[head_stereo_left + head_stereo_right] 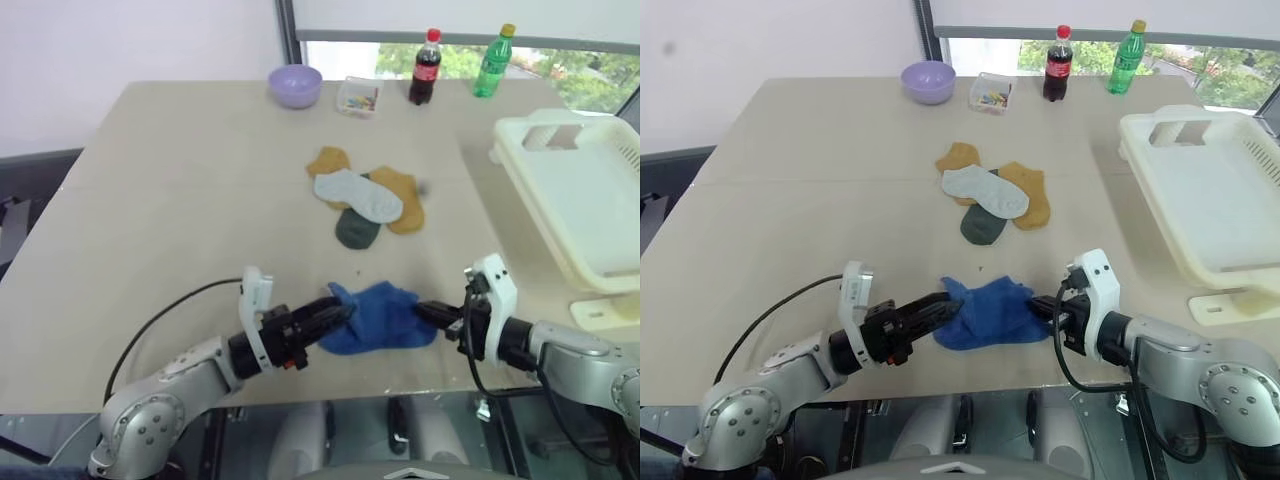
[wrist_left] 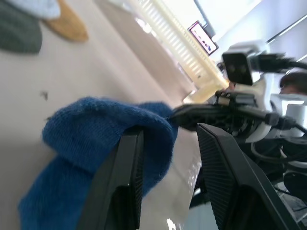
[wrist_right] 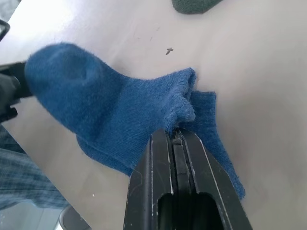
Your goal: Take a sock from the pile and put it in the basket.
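Observation:
A royal blue sock (image 1: 385, 318) lies bunched near the table's front edge, apart from the pile (image 1: 365, 200) of mustard, light grey and dark green socks further back. My right gripper (image 3: 173, 133) is shut on the blue sock's cuff at its right end. At the sock's left end my left gripper (image 1: 335, 315) is open. One of its fingers (image 2: 125, 182) presses against the blue fabric and the other finger stands clear. The cream-white basket (image 1: 590, 200) sits at the table's right side, beyond my right arm.
Along the far edge stand a lilac bowl (image 1: 295, 85), a small clear box (image 1: 358, 97), a cola bottle (image 1: 425, 67) and a green bottle (image 1: 493, 60). Both grippers hover just inside the table's front edge (image 1: 330, 385).

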Motion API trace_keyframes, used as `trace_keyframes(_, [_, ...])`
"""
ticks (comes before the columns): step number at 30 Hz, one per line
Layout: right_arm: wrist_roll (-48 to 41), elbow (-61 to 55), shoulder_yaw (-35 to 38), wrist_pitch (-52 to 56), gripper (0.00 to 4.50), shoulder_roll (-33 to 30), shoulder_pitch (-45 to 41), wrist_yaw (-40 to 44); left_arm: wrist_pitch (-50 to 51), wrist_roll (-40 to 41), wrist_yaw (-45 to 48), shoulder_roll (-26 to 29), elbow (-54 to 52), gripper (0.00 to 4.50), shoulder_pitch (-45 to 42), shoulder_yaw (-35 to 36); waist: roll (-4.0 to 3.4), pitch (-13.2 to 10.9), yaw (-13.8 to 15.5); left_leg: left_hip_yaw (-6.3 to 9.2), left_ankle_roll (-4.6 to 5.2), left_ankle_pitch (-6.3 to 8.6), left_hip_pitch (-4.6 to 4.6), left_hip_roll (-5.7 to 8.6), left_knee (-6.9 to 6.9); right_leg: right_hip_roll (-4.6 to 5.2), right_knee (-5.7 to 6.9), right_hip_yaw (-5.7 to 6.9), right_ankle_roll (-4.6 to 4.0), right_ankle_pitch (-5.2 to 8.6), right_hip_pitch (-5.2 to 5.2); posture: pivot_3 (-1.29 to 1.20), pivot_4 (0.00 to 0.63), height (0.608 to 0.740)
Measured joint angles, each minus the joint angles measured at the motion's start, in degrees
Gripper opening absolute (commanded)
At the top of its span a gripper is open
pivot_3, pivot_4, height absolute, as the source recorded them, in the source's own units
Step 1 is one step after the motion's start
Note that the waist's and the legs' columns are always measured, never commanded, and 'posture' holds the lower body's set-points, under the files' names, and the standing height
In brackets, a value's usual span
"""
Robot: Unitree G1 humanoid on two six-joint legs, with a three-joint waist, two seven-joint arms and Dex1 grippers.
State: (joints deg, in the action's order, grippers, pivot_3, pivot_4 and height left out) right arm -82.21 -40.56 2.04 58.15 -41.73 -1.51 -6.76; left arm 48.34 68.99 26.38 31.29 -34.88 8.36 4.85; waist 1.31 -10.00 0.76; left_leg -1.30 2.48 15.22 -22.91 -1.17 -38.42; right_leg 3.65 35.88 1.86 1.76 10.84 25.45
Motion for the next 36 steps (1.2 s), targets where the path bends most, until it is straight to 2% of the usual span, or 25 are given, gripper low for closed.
trace_keyframes(5, [0.01,0.01,-0.05,-0.03,0.0,-0.1,0.0,0.09,3.25,7.15,-3.23,1.63,2.97,1.84,0.16,2.18,0.0,0.0,-0.01,0.01,0.0,0.0,0.01,0.0,0.0,-0.01,0.01,-0.01,0.0,0.0,0.0,0.0,0.15,0.736])
trace_keyframes(8, [0.2,0.02,-0.35,-0.07,0.0,-0.09,-0.02,0.12,5.12,9.76,-3.16,4.68,3.93,1.84,0.56,3.72,0.01,0.0,-0.06,0.0,0.0,0.0,0.02,-0.01,0.0,-0.03,0.02,-0.01,0.0,0.0,0.0,0.0,0.15,0.736])
trace_keyframes(11, [0.44,0.03,-1.14,-0.11,0.0,-0.04,-0.01,0.13,6.58,10.53,-1.4,7.61,4.6,1.84,1.25,4.63,0.0,0.01,-0.03,-0.03,0.0,0.0,0.03,-0.01,0.0,-0.02,0.02,-0.04,-0.01,0.0,0.0,0.0,0.15,0.736])
trace_keyframes(17, [0.77,0.03,-1.29,-0.29,0.0,0.01,-0.01,0.23,6.35,8.94,2.97,9.74,5.92,1.84,1.97,6.37,0.01,0.01,0.0,-0.04,0.0,0.0,0.03,0.02,0.0,-0.02,0.02,-0.13,-0.01,0.0,0.0,0.0,0.15,0.736])
trace_keyframes(20, [0.96,0.03,-1.34,-0.47,0.0,0.1,-0.01,0.29,4.55,3.07,4.26,9.6,6.59,1.84,2.13,5.95,0.0,0.01,0.02,-0.05,0.0,0.0,0.03,0.04,0.0,-0.02,0.02,-0.13,-0.02,-0.01,0.0,0.0,0.15,0.736])
trace_keyframes(23, [1.44,0.04,-1.66,-0.69,0.0,0.22,-0.02,0.37,4.16,1.07,3.33,7.23,8.2,1.84,1.93,5.49,0.01,0.01,0.02,-0.05,0.0,0.0,0.03,0.04,-0.01,-0.02,0.03,-0.16,-0.03,-0.01,0.0,0.0,0.15,0.736])
trace_keyframes(36, [2.29,0.04,-1.68,-0.9,0.0,0.47,-0.01,0.37,7.62,2.28,1.63,2.87,13.37,1.84,-1.75,5.7,0.03,0.03,0.01,-0.04,0.0,0.0,0.03,0.04,-0.02,-0.02,0.04,-0.15,-0.03,-0.02,0.0,0.0,0.15,0.736])
